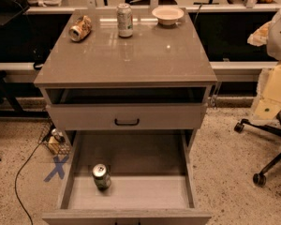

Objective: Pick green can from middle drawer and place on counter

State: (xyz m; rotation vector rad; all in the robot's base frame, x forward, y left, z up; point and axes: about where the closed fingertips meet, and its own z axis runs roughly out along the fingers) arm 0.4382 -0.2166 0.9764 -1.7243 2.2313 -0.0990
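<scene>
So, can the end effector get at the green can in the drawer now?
Probably yes: the drawer is pulled open and the green can stands alone, nothing above it. The end effector itself is only partly in view, so I cannot be sure.

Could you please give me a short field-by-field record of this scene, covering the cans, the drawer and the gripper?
green can: upright on the drawer floor, front left, silver top showing
middle drawer: pulled open, nothing else visible in it
counter: holds three things along its back edge
pale can: upright, back centre
orange-tan can: lying on its side, back left
white bowl: back right
gripper: partly in view
task status: green can not yet picked
</scene>
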